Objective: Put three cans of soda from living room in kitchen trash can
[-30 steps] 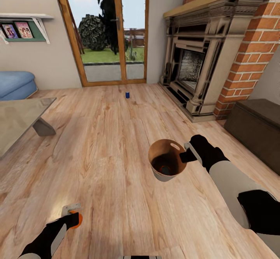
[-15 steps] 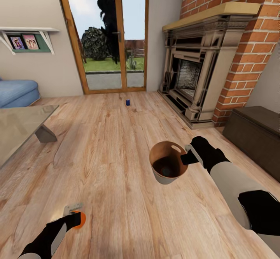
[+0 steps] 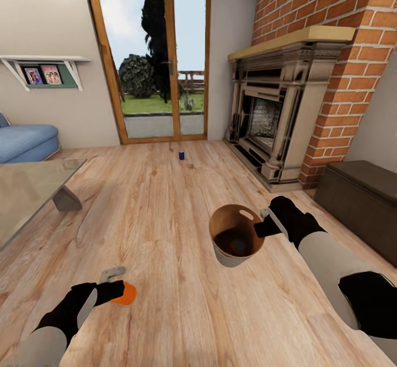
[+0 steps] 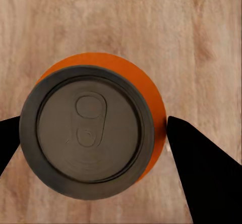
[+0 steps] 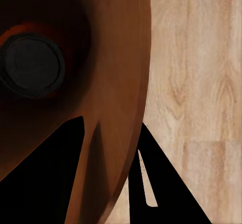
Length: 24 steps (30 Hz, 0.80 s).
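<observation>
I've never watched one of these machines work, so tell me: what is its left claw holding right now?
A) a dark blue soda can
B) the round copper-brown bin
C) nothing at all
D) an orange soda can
D: the left gripper is closed around the small orange soda can, its dark fingers flanking the can, above the light wood plank floor.

The left arm reaches forward and low, its black wrist leading to the left gripper (image 3: 113, 284), whose jaws are closed around the orange can (image 4: 96, 130), one on each side. The right arm extends forward, and the right gripper (image 3: 263, 224) has its jaws pinched over the bin's rim (image 5: 128, 98), one inside, one outside.
</observation>
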{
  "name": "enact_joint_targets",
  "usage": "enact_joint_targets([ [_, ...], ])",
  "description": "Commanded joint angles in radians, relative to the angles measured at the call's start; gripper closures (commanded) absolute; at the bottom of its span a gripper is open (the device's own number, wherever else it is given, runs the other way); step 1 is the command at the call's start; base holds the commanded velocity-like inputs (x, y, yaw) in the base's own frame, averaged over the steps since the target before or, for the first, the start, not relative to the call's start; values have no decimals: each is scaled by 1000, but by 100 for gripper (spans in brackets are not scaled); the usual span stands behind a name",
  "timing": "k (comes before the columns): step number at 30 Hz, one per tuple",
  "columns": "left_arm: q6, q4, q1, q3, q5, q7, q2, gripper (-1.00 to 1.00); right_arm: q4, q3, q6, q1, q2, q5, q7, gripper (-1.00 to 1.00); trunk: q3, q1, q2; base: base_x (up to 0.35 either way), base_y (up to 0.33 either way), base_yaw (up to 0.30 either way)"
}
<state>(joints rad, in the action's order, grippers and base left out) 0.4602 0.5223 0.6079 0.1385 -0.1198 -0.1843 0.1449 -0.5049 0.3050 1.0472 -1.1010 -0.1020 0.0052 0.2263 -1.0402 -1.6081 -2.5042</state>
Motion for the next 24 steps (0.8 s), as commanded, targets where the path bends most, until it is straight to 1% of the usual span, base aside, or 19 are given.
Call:
enact_joint_targets([
  [1, 17, 2, 18, -7, 10, -27, 4, 100, -1, 14, 0, 4, -1, 5, 9, 100, 4, 0, 0, 0, 0, 0],
  [2, 36, 4, 29, -10, 23, -38, 8, 100, -1, 20, 0, 6, -2, 6, 12, 100, 8, 1, 0, 0, 0, 0],
  [5, 65, 21, 42, -13, 42, -50, 12, 100, -1, 27, 0, 9, -2, 6, 15, 100, 20, 2, 1, 0, 0, 0],
  [10, 91, 48, 50, -15, 58, -58, 14, 100, -1, 32, 0, 16, -3, 6, 17, 100, 39, 5, 2, 0, 0, 0],
  [16, 97, 54, 59, -16, 63, -60, 18, 100, -1, 32, 0, 22, -10, 6, 18, 100, 62, 7, 4, 0, 0, 0],
  [18, 97, 55, 62, -16, 63, -68, 24, 100, -1, 32, 0, 23, -12, 6, 18, 100, 70, 8, 4, 0, 0, 0],
  [19, 98, 56, 64, -16, 64, -87, 33, 100, -1, 33, 0, 23, -13, 6, 18, 100, 73, 12, 11, 0, 0, 0],
  [22, 104, 59, 67, -16, 64, -123, 49, 100, -1, 33, 0, 24, -13, 6, 18, 100, 82, 23, 32, 0, 0, 0],
  [24, 120, 67, 74, -16, 64, -146, 57, 100, -1, 34, 0, 25, -13, 6, 18, 100, 89, 31, 46, 0, 0, 0],
])
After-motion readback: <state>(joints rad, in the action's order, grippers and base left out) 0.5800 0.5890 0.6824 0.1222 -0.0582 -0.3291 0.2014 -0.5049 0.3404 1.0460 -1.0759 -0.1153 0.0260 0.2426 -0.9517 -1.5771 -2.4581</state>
